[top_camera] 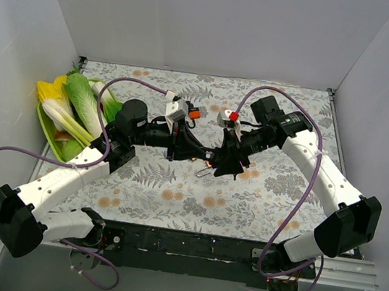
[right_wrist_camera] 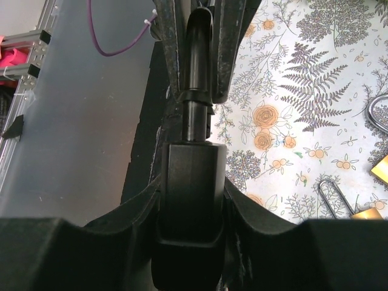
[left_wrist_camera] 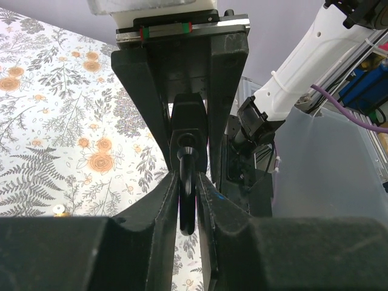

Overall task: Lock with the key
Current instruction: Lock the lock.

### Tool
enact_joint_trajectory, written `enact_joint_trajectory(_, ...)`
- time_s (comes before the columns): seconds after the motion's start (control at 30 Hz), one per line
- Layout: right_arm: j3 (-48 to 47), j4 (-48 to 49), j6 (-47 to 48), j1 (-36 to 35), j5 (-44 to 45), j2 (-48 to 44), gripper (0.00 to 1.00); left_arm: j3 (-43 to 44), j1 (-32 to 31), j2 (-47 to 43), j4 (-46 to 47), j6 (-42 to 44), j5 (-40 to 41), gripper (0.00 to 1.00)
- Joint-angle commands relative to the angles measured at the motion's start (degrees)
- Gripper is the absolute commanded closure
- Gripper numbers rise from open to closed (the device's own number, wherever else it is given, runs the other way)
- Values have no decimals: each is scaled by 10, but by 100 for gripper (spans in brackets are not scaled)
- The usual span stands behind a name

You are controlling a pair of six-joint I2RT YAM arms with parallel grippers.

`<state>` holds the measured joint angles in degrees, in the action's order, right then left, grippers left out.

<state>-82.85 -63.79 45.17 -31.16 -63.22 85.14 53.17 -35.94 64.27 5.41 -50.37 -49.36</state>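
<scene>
While right end effector [right_wrist_camera: 193, 185] clamps padlock body [right_wrist_camera: 189, 212], left end effector [left_wrist_camera: 188, 182] pinches shackle [left_wrist_camera: 187, 209].

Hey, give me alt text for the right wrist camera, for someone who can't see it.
The right claw grips the body of a black lock, whose shackle runs up into the left claw at the top. Beyond, a floral tablecloth carries brass padlocks at the right edge.

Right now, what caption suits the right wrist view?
Right gripper and left gripper pinch one black padlock; brass padlocks lie on the floral tablecloth.
</scene>
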Motion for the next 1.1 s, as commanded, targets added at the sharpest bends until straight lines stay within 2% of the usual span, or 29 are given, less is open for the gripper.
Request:
enact_joint_trajectory(0.0,-33,2,0,-1,-40,-8,99,19,0,-8,13,-6,0,79)
enact_joint_trajectory(0.1,-34,3,-1,-1,-41,-6,99,21,0,-6,10,-8,3,79)
enact_joint_trajectory(0.23,-34,2,2,-1,-41,-5,99,25,-1,-7,3,-4,7,92)
enact_joint_trajectory(0.27,-34,2,1,-1,-40,-4,99,24,-1,-7,1,-3,6,99)
enact_joint_trajectory(0.33,-34,2,2,-1,-41,-5,99,25,-1,-7,1,-3,7,100)
enact_joint_trajectory(0.37,-34,0,2,-1,-41,-2,99,27,-1,-6,0,-3,4,98)
enact_joint_trajectory(0.4,-34,-2,3,-1,-42,-2,99,28,-1,-6,-1,-3,2,86)
enact_joint_trajectory(0.43,-32,-5,6,-1,-42,-2,99,29,-1,-6,-1,-2,1,80)
enact_joint_trajectory(0.5,-32,-5,6,-1,-41,-2,99,29,-1,-8,0,-2,2,74)
enact_joint_trajectory(0.57,-32,-4,7,-1,-41,-2,99,30,0,-8,0,-3,2,74)
enact_joint_trajectory(0.8,-32,-5,10,-1,-40,-4,99,26,0,-9,8,-10,8,85)
enact_joint_trajectory(0.83,-33,-5,11,-2,-40,-4,99,26,-1,-7,10,-11,8,92)
enact_joint_trajectory(0.9,-34,-5,11,-2,-41,-3,99,26,0,-5,12,-10,6,99)
enact_joint_trajectory(1.07,-42,-4,9,-7,-50,4,99,25,-1,6,14,-3,-17,100)
